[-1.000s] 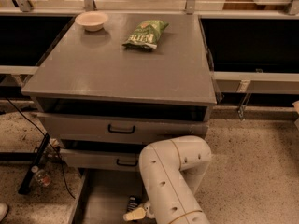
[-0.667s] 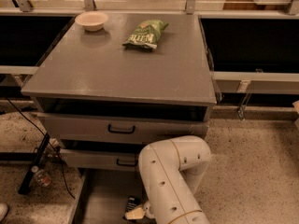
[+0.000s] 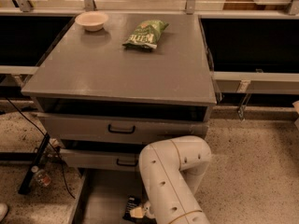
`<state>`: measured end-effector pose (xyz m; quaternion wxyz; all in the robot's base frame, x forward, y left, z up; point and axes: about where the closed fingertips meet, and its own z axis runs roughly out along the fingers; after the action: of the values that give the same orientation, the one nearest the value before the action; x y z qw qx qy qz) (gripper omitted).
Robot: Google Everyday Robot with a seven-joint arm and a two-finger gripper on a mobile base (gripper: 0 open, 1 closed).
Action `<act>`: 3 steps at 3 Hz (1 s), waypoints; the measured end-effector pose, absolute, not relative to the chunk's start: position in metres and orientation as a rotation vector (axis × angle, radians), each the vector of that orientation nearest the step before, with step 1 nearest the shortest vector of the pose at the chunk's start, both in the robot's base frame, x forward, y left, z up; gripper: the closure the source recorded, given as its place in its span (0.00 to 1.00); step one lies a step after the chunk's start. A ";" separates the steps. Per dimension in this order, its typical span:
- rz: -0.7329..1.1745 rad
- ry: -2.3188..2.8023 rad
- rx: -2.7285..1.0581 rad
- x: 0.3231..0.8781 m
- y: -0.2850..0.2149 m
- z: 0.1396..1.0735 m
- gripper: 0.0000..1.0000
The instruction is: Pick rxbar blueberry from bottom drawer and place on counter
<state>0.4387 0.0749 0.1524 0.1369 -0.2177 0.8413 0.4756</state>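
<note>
The bottom drawer is pulled out at the lower edge of the camera view, its grey floor showing. The rxbar blueberry, a dark flat bar, lies on that floor beside my white arm. My gripper is down in the drawer right at the bar, mostly hidden by the arm's elbow; only a pale part of it shows, touching or just over the bar's right end. The counter is the broad grey top of the cabinet above.
A green chip bag and a pale bowl sit at the back of the counter. Two upper drawers with black handles are above the open one. Cables, a black stand leg and a bottle lie on the floor at left.
</note>
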 end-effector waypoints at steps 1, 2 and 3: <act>1.376 2.435 -0.630 0.439 0.075 0.152 1.00; 1.376 2.435 -0.630 0.439 0.075 0.152 0.82; 1.377 2.435 -0.630 0.439 0.075 0.152 0.57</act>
<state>0.4387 0.0749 0.1524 0.1369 -0.2177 0.8412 0.4756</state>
